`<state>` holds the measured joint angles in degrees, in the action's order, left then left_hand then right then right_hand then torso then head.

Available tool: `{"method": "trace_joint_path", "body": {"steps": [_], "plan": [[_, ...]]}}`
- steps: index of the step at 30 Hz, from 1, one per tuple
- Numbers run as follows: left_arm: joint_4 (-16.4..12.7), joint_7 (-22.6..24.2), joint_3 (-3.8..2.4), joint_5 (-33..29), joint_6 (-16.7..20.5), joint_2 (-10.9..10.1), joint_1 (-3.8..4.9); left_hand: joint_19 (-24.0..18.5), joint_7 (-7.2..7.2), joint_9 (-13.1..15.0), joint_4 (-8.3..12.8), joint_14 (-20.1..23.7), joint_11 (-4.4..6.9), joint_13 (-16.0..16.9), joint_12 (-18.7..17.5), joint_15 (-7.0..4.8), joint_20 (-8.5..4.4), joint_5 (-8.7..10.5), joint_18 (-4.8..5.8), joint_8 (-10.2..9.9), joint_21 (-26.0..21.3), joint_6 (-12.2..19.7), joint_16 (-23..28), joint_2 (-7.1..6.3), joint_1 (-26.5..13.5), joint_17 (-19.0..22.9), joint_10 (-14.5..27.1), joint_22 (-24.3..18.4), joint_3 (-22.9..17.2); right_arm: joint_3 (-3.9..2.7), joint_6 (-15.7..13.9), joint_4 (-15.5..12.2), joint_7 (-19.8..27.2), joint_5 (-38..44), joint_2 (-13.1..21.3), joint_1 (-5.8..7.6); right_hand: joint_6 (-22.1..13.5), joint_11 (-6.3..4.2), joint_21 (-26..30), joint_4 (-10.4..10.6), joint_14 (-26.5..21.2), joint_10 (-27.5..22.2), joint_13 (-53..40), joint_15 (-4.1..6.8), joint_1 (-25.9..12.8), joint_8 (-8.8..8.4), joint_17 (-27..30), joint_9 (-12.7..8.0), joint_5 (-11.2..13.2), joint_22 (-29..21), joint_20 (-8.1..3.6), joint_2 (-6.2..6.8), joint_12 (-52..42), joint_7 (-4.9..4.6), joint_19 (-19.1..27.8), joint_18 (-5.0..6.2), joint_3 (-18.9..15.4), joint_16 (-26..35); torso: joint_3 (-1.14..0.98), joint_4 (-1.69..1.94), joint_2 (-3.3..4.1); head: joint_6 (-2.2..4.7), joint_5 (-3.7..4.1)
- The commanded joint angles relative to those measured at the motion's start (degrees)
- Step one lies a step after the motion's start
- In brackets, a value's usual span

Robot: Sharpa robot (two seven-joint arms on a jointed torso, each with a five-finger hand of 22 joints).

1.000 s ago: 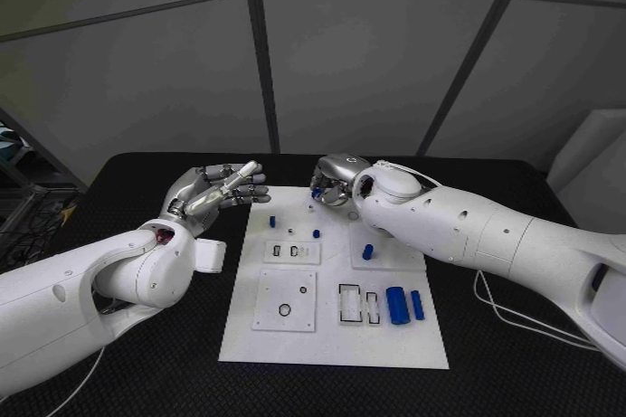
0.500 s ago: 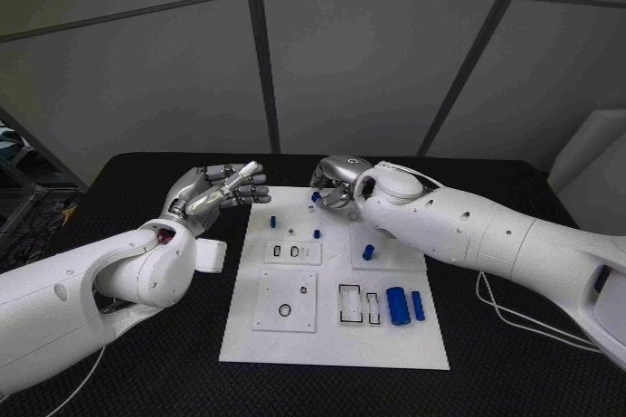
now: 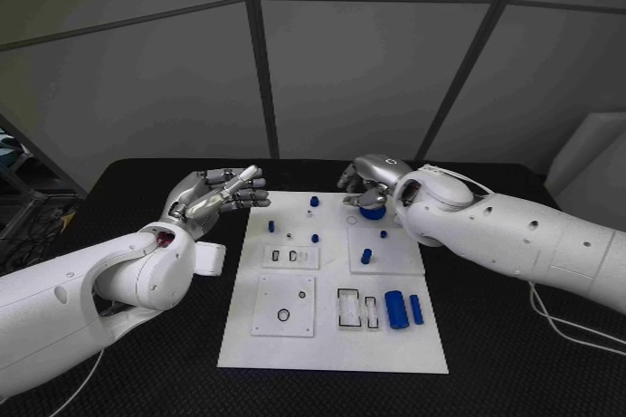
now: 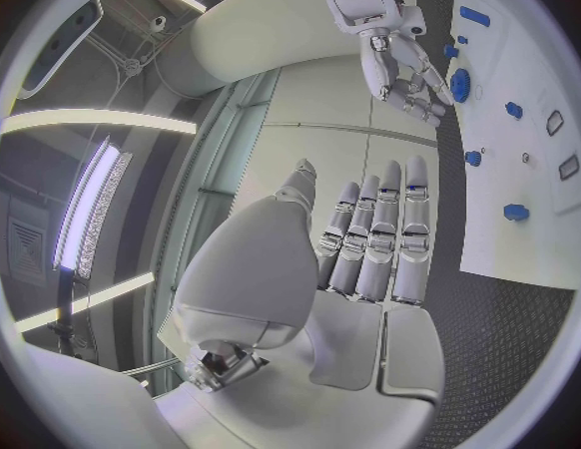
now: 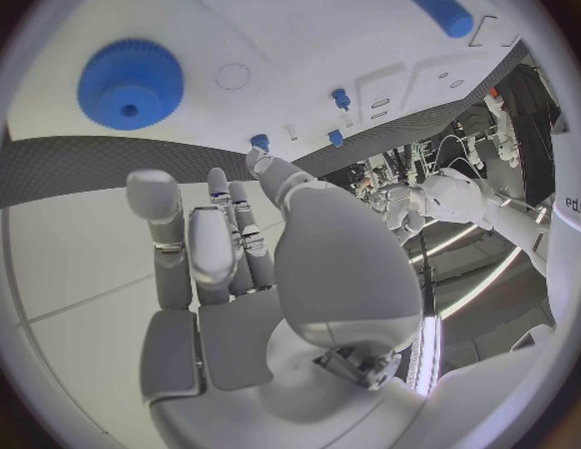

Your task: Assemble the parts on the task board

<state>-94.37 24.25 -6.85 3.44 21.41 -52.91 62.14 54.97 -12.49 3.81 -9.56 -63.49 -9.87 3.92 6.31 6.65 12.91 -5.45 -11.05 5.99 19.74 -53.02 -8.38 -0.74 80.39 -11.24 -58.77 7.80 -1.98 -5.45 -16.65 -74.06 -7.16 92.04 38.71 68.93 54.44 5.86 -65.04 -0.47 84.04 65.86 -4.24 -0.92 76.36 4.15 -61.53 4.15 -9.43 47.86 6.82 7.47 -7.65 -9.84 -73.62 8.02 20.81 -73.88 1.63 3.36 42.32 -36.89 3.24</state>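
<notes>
Since the earlier frames, the right hand [image 3: 369, 184] has shifted rightward along the far end of the board, uncovering a round blue toothed gear [image 3: 374, 212] that lies flat on the white rectangular task board [image 3: 333, 340] just beneath its fingers. The left hand has barely moved.

Nearest the robot, the board's front half carries a white inset square with a small black ring [image 3: 283, 315] on it. To its right are two black-outlined rectangular slots, then a thick blue cylinder [image 3: 395, 308] and a thinner blue cylinder [image 3: 416, 309] lying side by side.

Further out, a smaller inset plate holds small slots, and a short blue peg [image 3: 366, 255] sits on a raised white plate to the right. Beyond these, small blue pegs [image 3: 271, 225] stand near the board's far left part, with another blue peg [image 3: 313, 201] near the far edge.

At the far end, the right hand hovers above the gear with fingers loosely curled and apart, holding nothing; in the right wrist view the gear [image 5: 130, 83] lies clear of the fingertips [image 5: 150, 188]. The left hand [image 3: 212, 194] is raised off the board's far left corner, fingers straight and close together, empty.
</notes>
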Motion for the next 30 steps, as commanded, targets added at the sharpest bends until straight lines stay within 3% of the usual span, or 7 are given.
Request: {"method": "trace_joint_path", "body": {"steps": [1,5,7,9,10,13,30], "plan": [[0.17,0.07,-0.04,0.21,-1.26,-0.01,0.11,0.44,-0.20,-0.09,0.39,-0.06,0.14,-0.07,-0.27,0.12,-0.15,0.04,0.60,-0.19,-0.37,0.18,0.25,0.04,-0.31,-0.07,0.32,-0.05,-0.08,-0.03,1.17,-2.04,-1.36,-8.17,2.83,0.15,0.44,-1.73,-2.59,-0.29,2.23,8.07,-2.15,1.23,0.37,0.43,-2.81,0.11,-0.62,3.89,-0.66,0.40,-4.55,0.49,-1.86,-1.05,-0.47,-1.95,-0.26,-0.71,-0.16,0.15,0.03],[0.40,0.05,-0.04,0.21,-1.42,-0.01,0.10,0.45,-0.21,-0.09,0.41,-0.06,0.13,-0.07,-0.30,0.13,-0.15,0.04,0.60,-0.22,-0.38,0.20,0.28,0.06,-0.31,-0.09,0.34,-0.06,-0.09,-0.04,3.72,-3.45,-2.67,-10.70,5.55,0.22,0.13,-3.20,-4.86,0.06,2.71,13.97,-6.71,2.65,0.04,0.97,-5.49,0.20,-1.51,7.23,-2.16,2.02,-11.45,1.78,-3.43,-1.67,-2.96,-3.82,-0.44,-1.20,-0.20,0.48,0.06],[0.54,0.03,-0.04,0.21,-1.50,0.05,0.09,0.45,-0.23,-0.10,0.42,-0.06,0.12,-0.07,-0.32,0.14,-0.15,0.05,0.60,-0.24,-0.39,0.23,0.31,0.07,-0.32,-0.10,0.37,-0.07,-0.10,-0.04,4.82,-3.77,-3.49,-11.43,6.47,0.28,-0.83,-3.43,-7.16,1.07,3.14,12.85,-25.20,2.89,0.66,1.72,-8.86,0.29,-2.66,10.57,-3.36,2.41,-29.86,2.77,-4.80,-2.16,-6.60,-6.17,-0.50,-1.36,-0.23,0.45,0.19],[0.65,0.00,-0.04,0.21,-1.61,0.15,0.09,0.45,-0.23,-0.10,0.42,-0.06,0.12,-0.07,-0.32,0.14,-0.15,0.05,0.60,-0.24,-0.39,0.23,0.31,0.07,-0.32,-0.10,0.37,-0.07,-0.10,-0.04,5.88,-3.68,-4.35,-11.94,6.92,0.33,-2.07,-2.78,-8.74,3.09,3.50,13.14,-46.17,3.40,0.38,2.26,-12.34,0.28,-2.64,13.11,-2.15,1.32,-49.61,1.95,-5.47,-3.00,-9.16,-8.25,-0.57,-1.45,-0.24,0.34,0.14],[0.71,-0.02,-0.03,0.21,-1.67,0.21,0.09,0.45,-0.23,-0.10,0.42,-0.06,0.12,-0.07,-0.32,0.14,-0.15,0.05,0.60,-0.24,-0.39,0.23,0.31,0.07,-0.32,-0.10,0.37,-0.07,-0.10,-0.04,6.41,-3.42,-4.82,-12.11,6.93,0.35,-2.65,-2.67,-9.51,3.83,3.66,13.54,-54.08,2.55,0.52,2.52,-13.90,0.26,-2.47,14.34,-2.43,1.12,-56.62,1.71,-5.83,-2.94,-10.11,-9.11,-0.61,-1.49,-0.23,0.30,0.07],[0.86,-0.06,-0.03,0.21,-1.76,0.37,0.09,0.45,-0.23,-0.10,0.42,-0.06,0.12,-0.07,-0.32,0.14,-0.15,0.05,0.60,-0.24,-0.39,0.23,0.31,0.07,-0.32,-0.10,0.37,-0.07,-0.10,-0.04,7.63,-2.56,-5.78,-11.95,6.50,0.39,-4.87,-1.95,-11.16,6.23,3.90,14.14,-67.16,1.69,1.96,3.66,-16.57,0.23,-2.42,16.77,-1.73,0.88,-68.16,1.00,-6.34,-3.26,-13.02,-10.71,-0.58,-1.36,-0.16,0.41,0.17],[1.48,-0.33,-0.02,0.21,-2.04,1.10,0.06,0.45,-0.26,-0.10,0.44,-0.06,0.09,-0.07,-0.39,0.16,-0.14,0.04,0.61,-0.31,-0.41,0.28,0.39,0.11,-0.33,-0.14,0.42,-0.09,-0.13,-0.04,10.27,2.34,-8.73,-11.53,1.65,0.42,-6.52,-1.46,-13.87,9.25,4.21,15.34,-72.26,1.16,3.10,5.33,-18.91,0.25,-2.57,21.22,-1.24,-0.76,-72.12,0.27,-7.84,-4.00,-14.56,-12.00,-0.50,-1.12,-0.14,-0.48,0.79]]}}
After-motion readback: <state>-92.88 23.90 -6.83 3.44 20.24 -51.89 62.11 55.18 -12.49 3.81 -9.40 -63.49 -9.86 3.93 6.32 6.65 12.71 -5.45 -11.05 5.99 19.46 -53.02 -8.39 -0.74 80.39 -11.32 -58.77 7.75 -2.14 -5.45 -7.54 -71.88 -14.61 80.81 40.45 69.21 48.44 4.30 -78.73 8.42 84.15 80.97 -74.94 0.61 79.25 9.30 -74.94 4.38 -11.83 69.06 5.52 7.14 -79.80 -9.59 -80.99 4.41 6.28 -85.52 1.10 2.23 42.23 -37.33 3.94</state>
